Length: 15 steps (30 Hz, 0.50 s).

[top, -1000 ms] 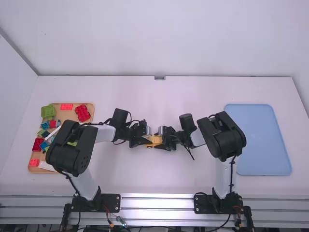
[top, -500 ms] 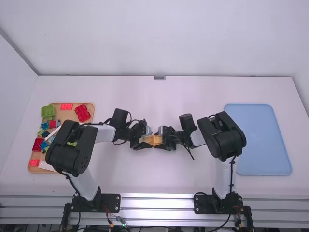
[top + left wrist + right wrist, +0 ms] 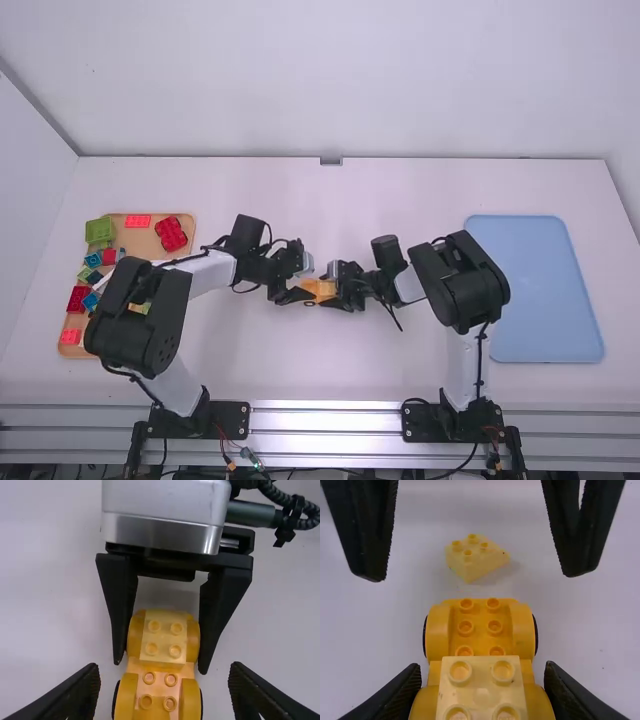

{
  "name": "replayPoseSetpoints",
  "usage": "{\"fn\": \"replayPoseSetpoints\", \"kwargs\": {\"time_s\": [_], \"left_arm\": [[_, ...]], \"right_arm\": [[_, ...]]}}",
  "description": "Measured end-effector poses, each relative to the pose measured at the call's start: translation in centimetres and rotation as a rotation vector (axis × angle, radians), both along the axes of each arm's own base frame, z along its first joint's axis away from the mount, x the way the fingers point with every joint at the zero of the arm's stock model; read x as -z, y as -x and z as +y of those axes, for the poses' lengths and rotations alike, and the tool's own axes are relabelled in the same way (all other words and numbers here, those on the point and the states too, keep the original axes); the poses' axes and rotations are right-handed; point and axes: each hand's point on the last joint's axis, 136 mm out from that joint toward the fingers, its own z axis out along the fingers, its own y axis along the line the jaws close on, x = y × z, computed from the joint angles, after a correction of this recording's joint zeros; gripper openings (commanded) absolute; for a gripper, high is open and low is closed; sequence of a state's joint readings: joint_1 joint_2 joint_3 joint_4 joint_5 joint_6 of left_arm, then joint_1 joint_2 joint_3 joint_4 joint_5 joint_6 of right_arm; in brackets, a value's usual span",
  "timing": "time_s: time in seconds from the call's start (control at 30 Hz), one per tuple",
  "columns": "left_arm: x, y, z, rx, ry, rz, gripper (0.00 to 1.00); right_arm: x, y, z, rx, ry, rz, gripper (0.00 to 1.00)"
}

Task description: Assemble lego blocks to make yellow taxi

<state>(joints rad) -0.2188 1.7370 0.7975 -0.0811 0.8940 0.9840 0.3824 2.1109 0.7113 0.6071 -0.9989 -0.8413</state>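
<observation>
1. Yellow car body [image 3: 480, 630]: smooth plastic, looks softly glossy.
2. Blue tray [image 3: 540, 290]: looks like smooth plastic.
3. Desk [image 3: 350, 370]: surface looks smooth, matt.
4. Rail [image 3: 325, 420]: looks like glossy metal.

Yel. taxi base [image 3: 480, 630], studs up, w/ pale 4-stud blk [image 3: 481, 695] atop, loose pale sloped blk [image 3: 472, 563] nearby on tbl [image 3: 590, 645]

On the white table [image 3: 330, 375], a tan tray [image 3: 146, 240] lay near the left edge and a blue tray [image 3: 540, 290] near the right edge, while a pale yellow block [image 3: 470, 565] with four studs and a sloped side sat between those trays, away from every edge.
</observation>
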Motion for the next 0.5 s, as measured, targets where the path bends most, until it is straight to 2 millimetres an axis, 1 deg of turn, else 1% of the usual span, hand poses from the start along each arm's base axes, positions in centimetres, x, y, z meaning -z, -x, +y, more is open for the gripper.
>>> {"fn": "replayPoseSetpoints", "kwargs": {"time_s": [0.1,0.13,0.2,0.27,0.3,0.37,0.47,0.5], "left_arm": [[0.0,-0.1,0.0,-0.002,-0.004,-0.003,0.74],[0.1,-0.1,0.1,-0.003,-0.006,-0.005,0.81],[0.2,-0.2,0.2,-0.008,-0.017,-0.007,0.82],[0.5,-0.4,0.5,-0.023,-0.037,-0.007,0.87],[0.5,-0.4,0.6,-0.024,-0.039,-0.007,0.87],[0.8,-0.6,1.2,-0.044,-0.056,0.003,0.90],[0.6,-0.7,2.0,-0.061,-0.061,0.007,0.99],[0.4,-0.6,2.4,-0.070,-0.063,0.013,0.99]], "right_arm": [[0.0,0.0,0.0,0.001,0.000,0.002,0.54],[0.0,0.0,0.0,0.001,0.000,0.002,0.54],[0.0,0.0,0.0,0.001,0.000,0.002,0.55],[0.0,0.0,0.0,0.000,0.000,0.000,0.55],[0.0,0.0,0.0,0.000,0.000,0.001,0.55],[0.0,0.0,0.0,0.000,0.000,0.000,0.55],[0.0,0.0,0.0,0.002,0.001,0.002,0.56],[0.0,0.0,0.0,0.000,0.000,0.001,0.57]]}}
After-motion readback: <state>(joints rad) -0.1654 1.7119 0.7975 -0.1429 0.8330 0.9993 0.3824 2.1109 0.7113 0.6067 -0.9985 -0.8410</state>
